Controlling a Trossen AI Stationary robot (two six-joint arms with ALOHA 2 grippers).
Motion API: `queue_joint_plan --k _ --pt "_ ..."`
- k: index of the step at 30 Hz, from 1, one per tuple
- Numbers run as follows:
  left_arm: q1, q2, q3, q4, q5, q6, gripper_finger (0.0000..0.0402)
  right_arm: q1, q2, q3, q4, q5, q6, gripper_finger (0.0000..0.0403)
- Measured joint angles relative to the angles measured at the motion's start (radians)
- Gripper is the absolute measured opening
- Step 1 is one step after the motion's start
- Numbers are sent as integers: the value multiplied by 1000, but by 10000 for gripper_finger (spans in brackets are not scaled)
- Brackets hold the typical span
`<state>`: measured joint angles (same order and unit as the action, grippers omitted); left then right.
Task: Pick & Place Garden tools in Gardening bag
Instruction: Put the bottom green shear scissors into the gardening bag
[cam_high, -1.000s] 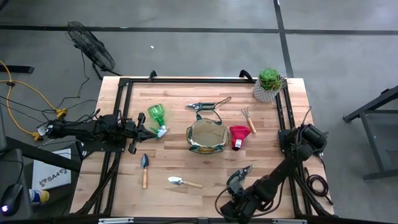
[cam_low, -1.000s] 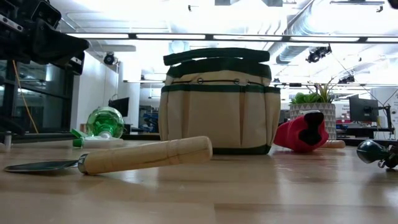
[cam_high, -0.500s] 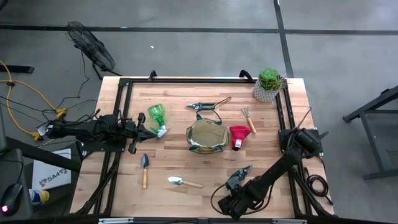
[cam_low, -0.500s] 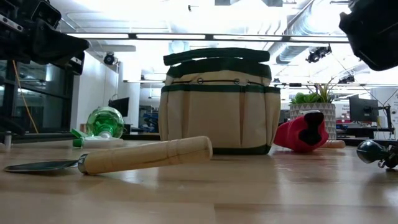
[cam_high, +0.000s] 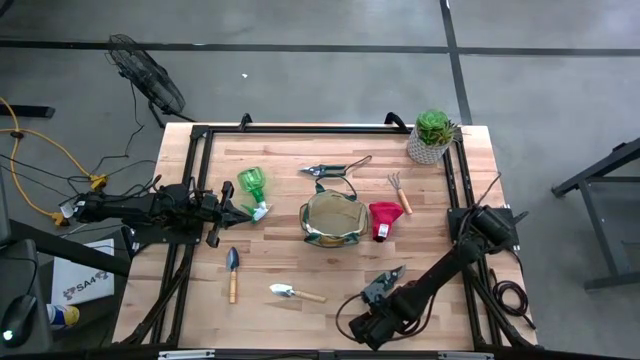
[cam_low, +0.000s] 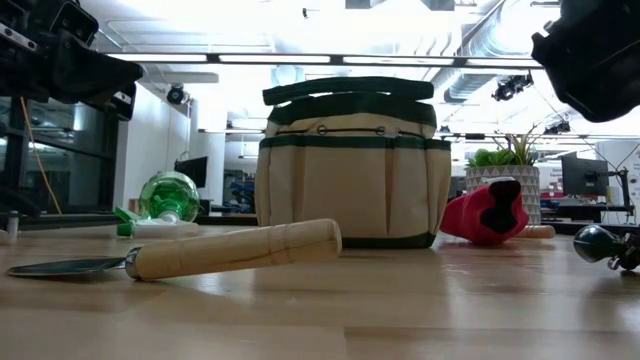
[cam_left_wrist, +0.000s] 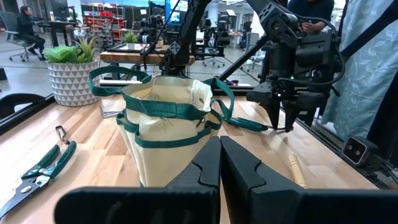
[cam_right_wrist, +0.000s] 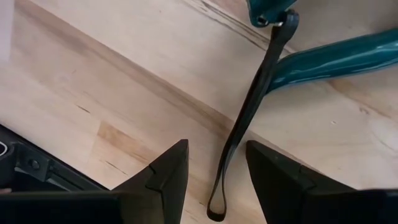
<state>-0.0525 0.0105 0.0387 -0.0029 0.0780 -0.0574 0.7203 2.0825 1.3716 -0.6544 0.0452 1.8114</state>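
Overhead, bag: we saw the tan bag (cam_high: 334, 219) standing open-mouthed near the table's (cam_high: 300, 260) middle, a sensible spot since both arms can reach it.
Overhead, tools: every tool lay outside the bag, namely shears (cam_high: 335, 166) behind it, a small rake (cam_high: 400, 192) and a red item (cam_high: 383, 218) to its right, a green spray bottle (cam_high: 253, 189) to its left, and two trowels (cam_high: 232, 272) (cam_high: 296, 292) near the front.
Overhead, right gripper: the right gripper (cam_high: 372, 318) hung low at the front edge, just beside the pruners (cam_high: 384, 282), which we judged to be its target.
Overhead, left gripper: the left gripper (cam_high: 238, 207) waited near the spray bottle.
Overhead, bystander: a potted plant (cam_high: 431, 135) stood in the far right corner, no part of the job.
Table level: the bag (cam_low: 348, 160) stood upright behind a wooden-handled trowel (cam_low: 180, 254), with nothing visibly in it yet.
Left wrist, jaws: we saw the left fingers (cam_left_wrist: 208, 167) pressed together on nothing, pointing at the bag (cam_left_wrist: 168, 124), as an idle arm would hold them.
Right wrist, jaws: the right fingers (cam_right_wrist: 166, 171) stood apart, straddling a dark loop strap (cam_right_wrist: 245, 124) hanging off the teal pruner handles (cam_right_wrist: 336, 56); nothing was gripped, and we judged them spread ready for a pickup.
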Motion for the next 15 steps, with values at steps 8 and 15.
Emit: queue_joint_plan --k 8,15 --pt "0 0 0 0 0 0 0 -9 7 0 -47 19 -14 132" --pt "0 0 0 0 0 0 0 -32 7 -1 -63 6 -67 86"
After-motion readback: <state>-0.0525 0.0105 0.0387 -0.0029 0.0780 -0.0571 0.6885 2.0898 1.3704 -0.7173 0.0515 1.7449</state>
